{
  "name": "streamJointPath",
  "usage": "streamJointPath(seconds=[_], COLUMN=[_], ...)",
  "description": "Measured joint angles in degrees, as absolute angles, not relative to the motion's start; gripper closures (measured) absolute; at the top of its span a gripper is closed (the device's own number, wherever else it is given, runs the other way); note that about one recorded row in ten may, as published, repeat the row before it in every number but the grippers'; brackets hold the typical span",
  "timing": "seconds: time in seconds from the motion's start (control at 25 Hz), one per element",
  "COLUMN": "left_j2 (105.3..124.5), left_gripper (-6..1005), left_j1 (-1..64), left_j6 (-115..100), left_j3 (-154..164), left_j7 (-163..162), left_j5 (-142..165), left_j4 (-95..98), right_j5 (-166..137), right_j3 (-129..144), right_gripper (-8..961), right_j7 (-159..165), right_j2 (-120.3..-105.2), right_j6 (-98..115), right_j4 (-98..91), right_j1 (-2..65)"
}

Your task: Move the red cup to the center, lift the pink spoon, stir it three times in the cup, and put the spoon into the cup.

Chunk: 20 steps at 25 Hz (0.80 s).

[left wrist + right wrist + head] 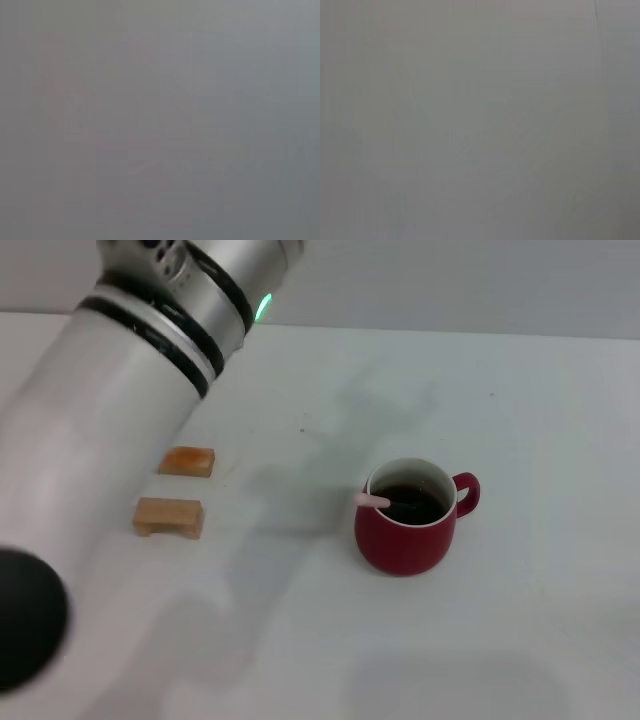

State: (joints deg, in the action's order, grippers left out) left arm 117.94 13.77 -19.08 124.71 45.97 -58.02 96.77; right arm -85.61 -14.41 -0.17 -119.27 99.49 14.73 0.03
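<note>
From my station, the left arm filled the near-left of the head view, raised well clear of everything, and neither gripper showed — both wrist views gave only blank grey, so I couldn't tell how the fingers stood. The white table held the red cup well off from that arm, with the pink spoon already resting in it, handle over the rim — by my judgement the task was finished.

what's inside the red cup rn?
Dark liquid fills the red cup, and the pink spoon rests in it, its pale handle leaning over the rim on the side away from the cup's handle. The spoon's bowl is hidden under the liquid.
</note>
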Motion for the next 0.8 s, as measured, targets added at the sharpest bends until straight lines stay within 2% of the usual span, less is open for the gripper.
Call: streamJointPath(seconds=[0.24, 0.36, 0.6, 0.8], left_j2=[118.01, 118.02, 118.35, 118.35], left_gripper=[219, 220, 224, 226], left_j1=[15.5, 16.3, 19.7, 19.8], left_j6=[-47.7, -50.6, -58.6, -65.5], left_j3=[128.1, 124.0, 116.8, 110.9], left_j7=[20.7, 14.1, 8.7, -1.1], left_j5=[-36.3, -31.3, -29.8, -29.9], left_j4=[82.8, 75.8, 48.8, 30.3], right_j5=[-85.7, -85.7, -85.7, -85.7], right_j3=[-14.3, -14.3, -14.2, -14.2], right_gripper=[953, 953, 953, 951], right_j7=[-0.2, -0.2, -0.2, -0.2], right_j2=[-119.27, -119.27, -119.42, -119.35], right_j6=[99.6, 99.7, 101.0, 102.4], right_j4=[14.8, 14.7, 14.7, 14.5], right_j1=[0.1, 0.0, -0.8, -1.5])
